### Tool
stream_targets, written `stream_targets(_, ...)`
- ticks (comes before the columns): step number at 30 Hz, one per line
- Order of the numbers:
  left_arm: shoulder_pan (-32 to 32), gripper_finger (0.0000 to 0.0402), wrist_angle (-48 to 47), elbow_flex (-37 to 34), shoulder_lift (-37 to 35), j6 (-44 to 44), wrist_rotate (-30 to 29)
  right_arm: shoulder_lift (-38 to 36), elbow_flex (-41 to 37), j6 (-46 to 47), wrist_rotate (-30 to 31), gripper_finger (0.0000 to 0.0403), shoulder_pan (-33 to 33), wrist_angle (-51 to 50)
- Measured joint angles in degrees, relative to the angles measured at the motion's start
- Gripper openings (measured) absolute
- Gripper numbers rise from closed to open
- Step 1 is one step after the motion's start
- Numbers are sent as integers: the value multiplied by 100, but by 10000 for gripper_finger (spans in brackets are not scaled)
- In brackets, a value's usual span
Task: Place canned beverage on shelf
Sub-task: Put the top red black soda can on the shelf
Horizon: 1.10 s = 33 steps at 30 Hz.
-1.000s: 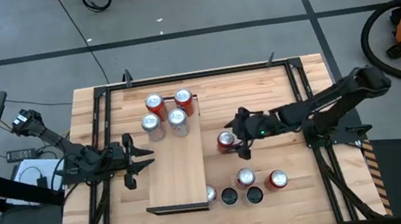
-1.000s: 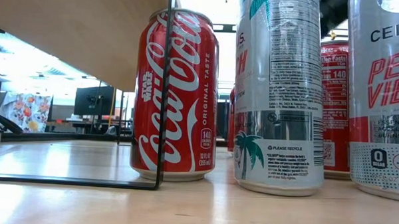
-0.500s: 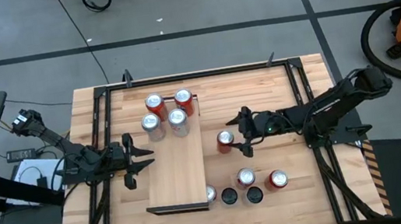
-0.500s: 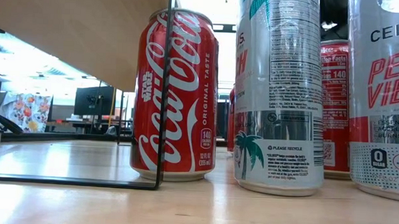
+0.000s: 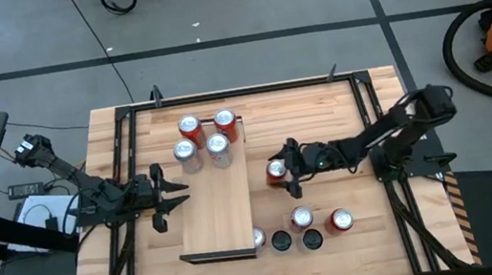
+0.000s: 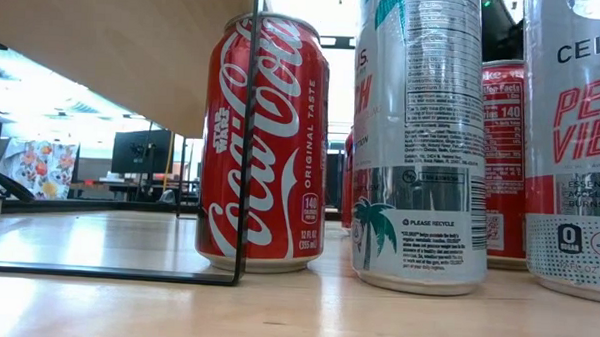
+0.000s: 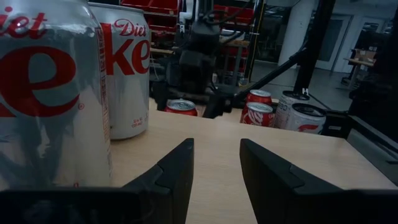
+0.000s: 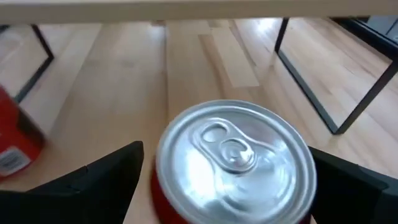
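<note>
Shelf (image 5: 217, 207) sits centre of the high frame on my table (image 5: 338, 105), a long pale board running top to bottom; four cans (image 5: 205, 138) stand clustered at its upper end. Going left to right: my left gripper (image 5: 170, 197) waits at the shelf's left edge, mid-frame, fingers (image 7: 176, 171) parted a little with nothing between them (the left wrist view shows bare shelf top in the gap, two Diet Coke cans (image 7: 127, 68) at its left). Just right of the shelf, centre frame, a red can (image 5: 276, 169) stands upright on the tabletop. My right gripper (image 5: 285, 169) is at that can, fingers spread wide, one on each side of it; the right wrist view looks down on the silver lid (image 8: 235, 155) with a dark finger (image 8: 106, 177) left and another right, gaps visible, so not pinching. Lower centre-right, more cans (image 5: 321, 222) stand grouped near the shelf's bottom end. The low view shows a Coca-Cola can (image 6: 264, 142) under the shelf's edge, behind a thin black leg (image 6: 249, 137), other cans to its right.
</note>
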Motion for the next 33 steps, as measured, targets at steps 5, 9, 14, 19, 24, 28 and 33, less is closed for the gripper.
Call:
stream_targets(5, 0, 139, -2, 1, 0, 0, 1, 465, 2, -39, 1, 397, -30, 396)
stream_targets(9, 0, 140, -3, 1, 0, -7, 0, 370, 0, -81, -65, 375, -30, 147)
stream_targets(14, 0, 139, -7, 0, 0, -9, 0, 104, 4, -63, -201, 334, -30, -218)
stream_targets(19, 0, 139, -6, 0, 0, -13, 0, 74, 17, -83, -312, 312, -30, -302)
stream_targets(24, 0, 139, -7, 0, 0, -22, 0, 91, 611, 37, -309, 319, -30, -1006)
stream_targets(28, 0, 139, -7, 0, 0, -20, 0, 87, 1653, 38, -90, 320, -30, -2710)
stream_targets(33, 0, 140, -22, 2, 0, -31, 0, 87, 3048, 185, 49, 320, -14, -4547)
